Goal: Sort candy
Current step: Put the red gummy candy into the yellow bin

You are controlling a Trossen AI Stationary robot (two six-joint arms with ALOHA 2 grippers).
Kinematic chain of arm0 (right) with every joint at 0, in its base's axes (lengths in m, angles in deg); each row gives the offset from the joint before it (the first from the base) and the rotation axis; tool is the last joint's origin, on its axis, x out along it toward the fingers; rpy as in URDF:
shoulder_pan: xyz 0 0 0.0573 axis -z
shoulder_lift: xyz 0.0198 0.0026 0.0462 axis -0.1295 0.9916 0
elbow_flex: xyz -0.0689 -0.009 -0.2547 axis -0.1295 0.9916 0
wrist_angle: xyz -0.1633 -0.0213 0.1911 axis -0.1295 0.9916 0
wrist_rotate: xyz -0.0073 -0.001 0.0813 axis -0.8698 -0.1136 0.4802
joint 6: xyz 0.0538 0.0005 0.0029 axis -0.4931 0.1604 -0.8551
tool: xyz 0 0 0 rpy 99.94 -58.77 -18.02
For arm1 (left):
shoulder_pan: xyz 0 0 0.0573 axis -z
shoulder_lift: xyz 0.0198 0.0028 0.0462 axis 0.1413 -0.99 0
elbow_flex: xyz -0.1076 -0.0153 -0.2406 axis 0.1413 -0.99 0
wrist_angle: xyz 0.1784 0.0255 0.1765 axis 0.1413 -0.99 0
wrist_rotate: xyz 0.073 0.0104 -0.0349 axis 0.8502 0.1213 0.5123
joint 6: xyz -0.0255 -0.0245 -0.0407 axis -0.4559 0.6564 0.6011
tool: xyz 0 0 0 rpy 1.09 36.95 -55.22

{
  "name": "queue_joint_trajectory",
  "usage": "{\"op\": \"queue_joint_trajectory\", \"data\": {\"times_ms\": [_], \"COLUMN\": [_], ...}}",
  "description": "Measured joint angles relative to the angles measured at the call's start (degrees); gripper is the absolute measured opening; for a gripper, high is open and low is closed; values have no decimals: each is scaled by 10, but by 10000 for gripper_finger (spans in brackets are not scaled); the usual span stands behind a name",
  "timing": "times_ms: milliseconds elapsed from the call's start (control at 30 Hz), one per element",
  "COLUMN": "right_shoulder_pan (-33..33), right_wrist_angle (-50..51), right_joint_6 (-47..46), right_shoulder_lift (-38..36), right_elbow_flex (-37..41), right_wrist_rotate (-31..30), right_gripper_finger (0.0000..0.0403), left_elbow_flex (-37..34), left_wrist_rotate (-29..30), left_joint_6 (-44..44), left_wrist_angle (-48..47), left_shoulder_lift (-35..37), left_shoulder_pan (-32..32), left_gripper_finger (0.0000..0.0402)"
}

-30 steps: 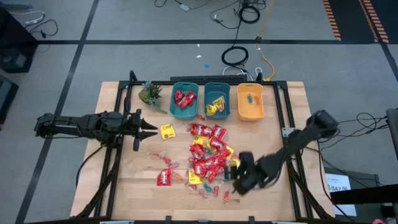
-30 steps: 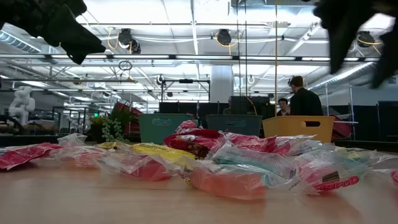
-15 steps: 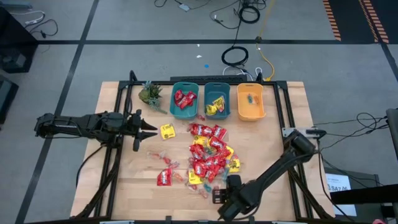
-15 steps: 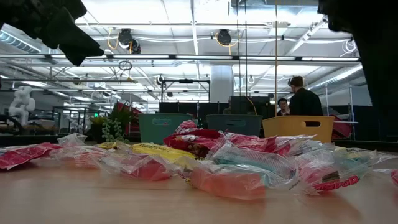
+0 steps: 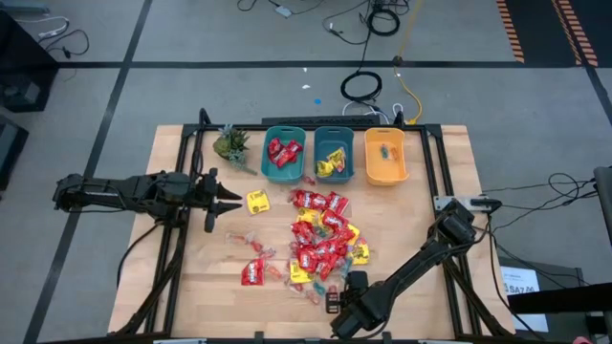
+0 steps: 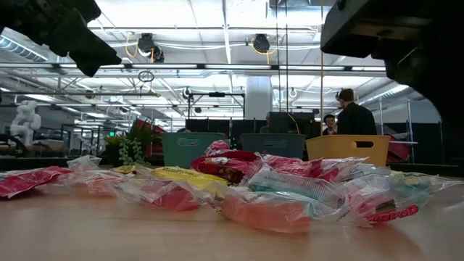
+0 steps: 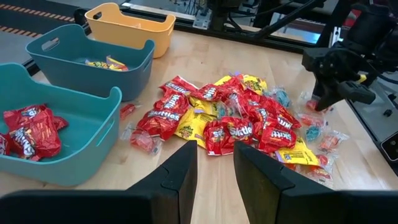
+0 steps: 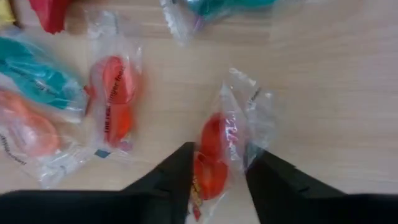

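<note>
while the wooden tabletop [image 5: 421, 220] is strewn at its middle with the candy [image 5: 320, 239], the left hand [image 5: 232, 200] is held spread beside the pile, and the right hand [image 8: 217, 163], lowered at the near edge, is set spread around a red clear-wrapped sweet [image 8: 211, 155]

Both arms are dark, near-black, built from slender tubular links joined by bulkier rounded joint housings. The left gripper [image 5: 232, 199] ends in two thin pointed fingers. The right gripper [image 8: 219, 167] has two flat, matte black fingers [image 8: 166, 177] with angled, tapering inner edges.
</note>
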Motion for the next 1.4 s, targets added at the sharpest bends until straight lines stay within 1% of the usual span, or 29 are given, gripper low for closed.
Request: {"op": "queue_joint_trajectory", "data": {"times_ms": [133,200,233,400,567,700,733,767,867,900,967,1067,1167,1233,1333,1400], "right_shoulder_pan": [0,-1,-1,-2,11,50,65,83,145,170,223,302,383,433,506,551], "right_wrist_angle": [1,7,12,67,190,325,355,364,348,348,364,348,345,337,300,252], "right_joint_6": [7,15,17,17,24,63,77,98,205,226,257,337,410,465,556,625], "right_shoulder_lift": [0,-5,-10,-61,-144,-216,-233,-250,-323,-344,-381,-439,-482,-499,-512,-513], "right_elbow_flex": [0,0,0,1,1,0,0,2,34,42,61,100,126,140,157,171], "right_wrist_rotate": [-2,-3,-3,-7,-52,-80,-87,-96,-170,-187,-203,-234,-242,-245,-243,-237], "right_gripper_finger": [40,13,10,23,7,5,5,5,3,2,2,1,1,1,1,1], "left_elbow_flex": [0,0,0,0,0,0,0,0,0,0,0,0,0,0,0,0], "left_wrist_rotate": [0,0,0,0,0,0,0,0,0,0,0,0,0,0,0,0], "left_joint_6": [0,-1,-1,0,0,0,0,0,0,0,0,2,1,1,-1,-1], "left_wrist_angle": [-1,-2,-2,-2,-2,-1,0,1,2,3,4,4,5,5,5,5], "left_shoulder_lift": [0,0,0,0,0,0,0,0,0,0,0,0,0,0,0,0], "left_shoulder_pan": [0,0,0,0,0,0,0,0,0,0,0,0,0,0,0,0], "left_gripper_finger": [114,114,114,114,114,114,114,114,114,114,114,114,114,114,114,114]}}
